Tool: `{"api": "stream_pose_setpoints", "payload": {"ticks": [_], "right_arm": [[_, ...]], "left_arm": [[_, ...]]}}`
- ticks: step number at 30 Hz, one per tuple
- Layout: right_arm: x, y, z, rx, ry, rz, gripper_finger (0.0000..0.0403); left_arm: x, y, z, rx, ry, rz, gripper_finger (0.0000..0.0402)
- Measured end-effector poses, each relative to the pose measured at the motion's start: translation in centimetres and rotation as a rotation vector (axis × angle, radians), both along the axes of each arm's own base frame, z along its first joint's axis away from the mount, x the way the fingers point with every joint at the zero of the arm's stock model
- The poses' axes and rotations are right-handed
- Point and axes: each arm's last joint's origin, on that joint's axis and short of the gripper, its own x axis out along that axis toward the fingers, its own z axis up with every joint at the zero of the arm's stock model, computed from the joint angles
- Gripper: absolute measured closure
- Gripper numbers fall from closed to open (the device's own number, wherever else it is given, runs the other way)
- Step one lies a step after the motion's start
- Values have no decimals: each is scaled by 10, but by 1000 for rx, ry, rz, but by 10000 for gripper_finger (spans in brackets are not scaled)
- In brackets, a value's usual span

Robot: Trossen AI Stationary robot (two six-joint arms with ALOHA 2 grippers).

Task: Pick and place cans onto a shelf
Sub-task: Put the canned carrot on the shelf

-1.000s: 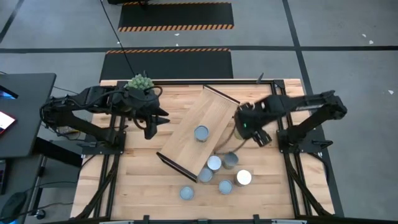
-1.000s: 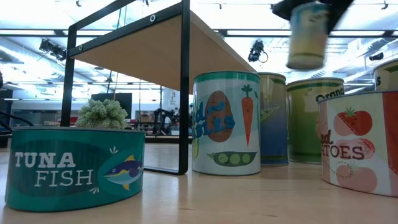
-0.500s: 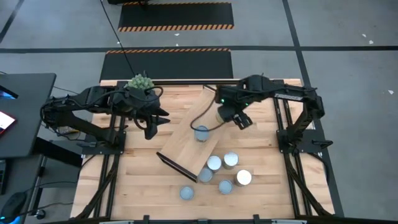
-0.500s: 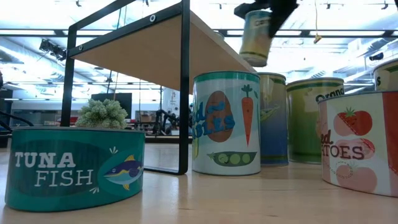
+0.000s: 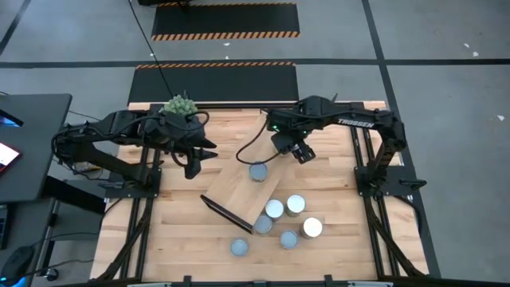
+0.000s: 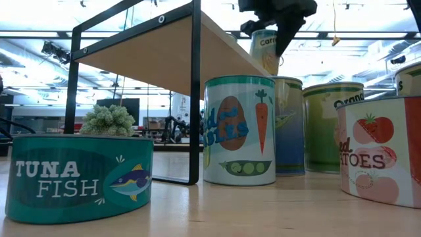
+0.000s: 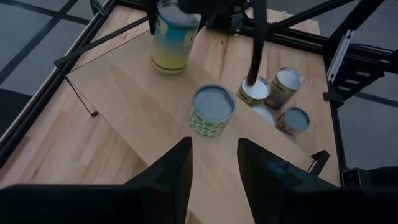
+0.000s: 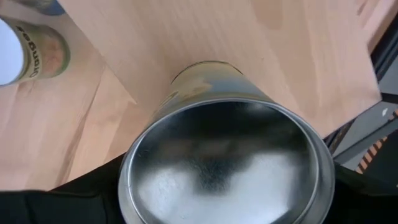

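Observation:
My right gripper (image 5: 284, 145) is opening around a yellow-green can (image 7: 169, 37) over the far part of the shelf (image 5: 239, 187), a light-wood board on a dark frame. Whether the can's bottom touches the board, I cannot tell. A green can (image 5: 257, 171) stands on its base at the board's middle. Several more cans (image 5: 296, 205) stand on the table off the shelf's near right end. My left gripper (image 5: 209, 151) is open and empty to the left of the shelf, above the table. My right gripper is letting go of the can's upper wall (image 6: 268, 41), the two fingers opening on opposite sides. The fingers (image 6: 287, 29) come from above, pointing down. The can is upright, its silvery top (image 8: 224, 155) up between the fingers.
A green bushy plant (image 5: 179, 104) stands at the table's far left, by my left arm. In the low view a tuna can (image 6: 79, 174), a peas-and-carrot can (image 6: 239, 128) and a tomato can (image 6: 381, 158) stand in front of the shelf. A cable hangs from my right wrist.
My right gripper has carried the yellow-green can from beside the shelf's right side toward the table's left and far edges, over the board. The can was tilted on the way and is now upright and at about the same height.

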Motion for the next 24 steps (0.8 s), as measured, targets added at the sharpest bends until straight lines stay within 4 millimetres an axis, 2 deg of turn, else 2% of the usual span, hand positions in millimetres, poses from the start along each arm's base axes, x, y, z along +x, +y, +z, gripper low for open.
{"api": "stream_pose_setpoints", "payload": {"ticks": [5,13,21,24], "right_arm": [[7,-1,-6,-6,-4,-7,61],[9,-3,-8,-49,1,-17,8],[5,-7,-3,-178,10,-73,9],[5,-11,-3,-176,-9,-114,9]], "left_arm": [[0,0,0,7,1,-5,269],[0,0,0,6,1,-5,269],[0,0,0,6,1,-13,269],[0,0,0,8,1,-15,269]]}}
